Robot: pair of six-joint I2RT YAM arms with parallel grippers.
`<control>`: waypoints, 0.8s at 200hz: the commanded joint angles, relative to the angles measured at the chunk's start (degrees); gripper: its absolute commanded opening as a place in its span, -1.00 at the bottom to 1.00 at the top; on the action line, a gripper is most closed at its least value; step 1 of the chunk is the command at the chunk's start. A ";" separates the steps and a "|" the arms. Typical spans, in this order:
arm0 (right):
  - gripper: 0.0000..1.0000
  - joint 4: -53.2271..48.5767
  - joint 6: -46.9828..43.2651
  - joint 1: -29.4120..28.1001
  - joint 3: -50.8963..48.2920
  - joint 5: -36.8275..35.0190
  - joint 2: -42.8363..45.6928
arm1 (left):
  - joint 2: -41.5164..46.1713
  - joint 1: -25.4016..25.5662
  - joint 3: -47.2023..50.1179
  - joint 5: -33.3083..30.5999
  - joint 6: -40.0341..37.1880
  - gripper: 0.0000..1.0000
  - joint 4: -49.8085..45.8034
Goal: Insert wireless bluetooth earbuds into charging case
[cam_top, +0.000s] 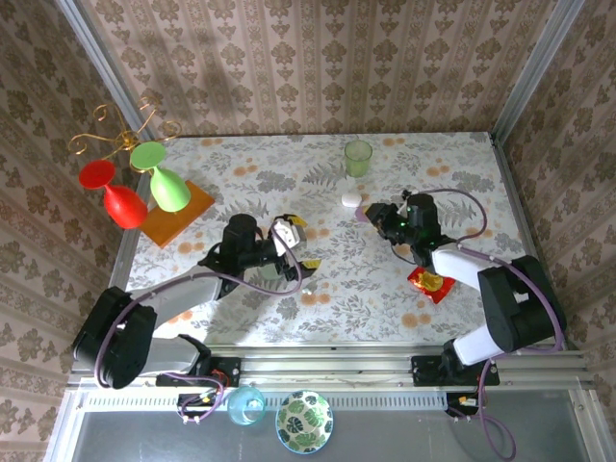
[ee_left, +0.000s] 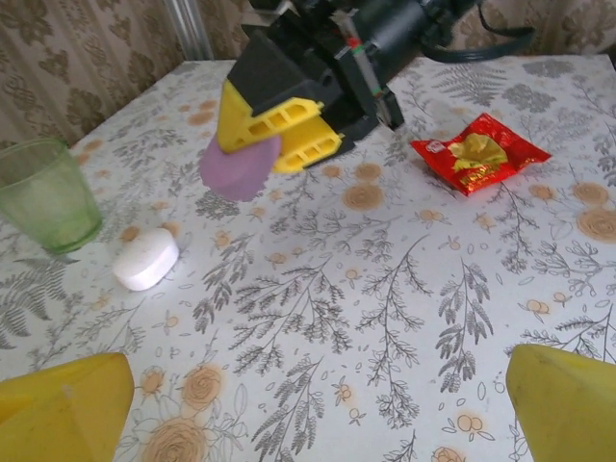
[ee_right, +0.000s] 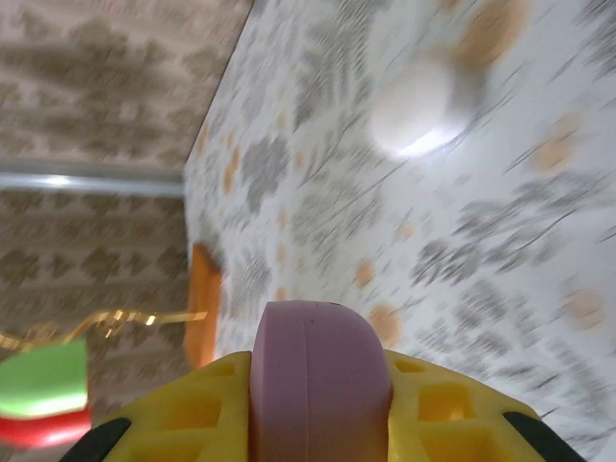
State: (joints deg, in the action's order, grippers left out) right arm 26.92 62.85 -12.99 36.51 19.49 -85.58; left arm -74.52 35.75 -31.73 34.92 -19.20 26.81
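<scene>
Far centre of the bench [cam_top: 366, 308]: a tumbler [cam_top: 358, 157]. Nearer than it, a loose case [cam_top: 351, 199] lying on the bench. Just right of that and nearer, a held case [cam_top: 364, 215] between the right jaws, near the loose one but apart from it. Nearer again and further right, a snack packet [cam_top: 430, 282] flat on the bench. At far left, a board [cam_top: 183, 217], with two goblets [cam_top: 164, 183] and a wire stand [cam_top: 120, 140] at its far-left side. Left jaws left of centre, well apart from both cases. Off the near edge, a bowl [cam_top: 305, 421], a cup [cam_top: 246, 404] to its left.
</scene>
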 commanded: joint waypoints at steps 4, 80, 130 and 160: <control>-0.61 -1.49 -4.05 3.79 0.82 -4.60 -3.60 | -1.71 1.15 -1.76 -1.32 -2.07 1.00 -1.06; -0.45 -2.24 -5.33 5.52 8.92 -10.55 -19.40 | -1.52 1.24 -1.64 -3.39 0.78 1.00 -0.04; 0.37 -9.67 -9.30 7.51 6.64 -15.23 -12.99 | 0.00 -1.33 -0.71 -11.71 9.96 1.00 -2.14; 0.69 -15.65 -13.14 8.12 3.40 -18.22 -3.80 | 1.84 -2.38 -1.13 -21.27 17.64 1.00 -7.77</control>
State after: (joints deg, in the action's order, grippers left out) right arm 18.76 54.17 -5.37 42.26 6.68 -96.68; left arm -75.02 34.00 -32.16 23.11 -9.98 24.47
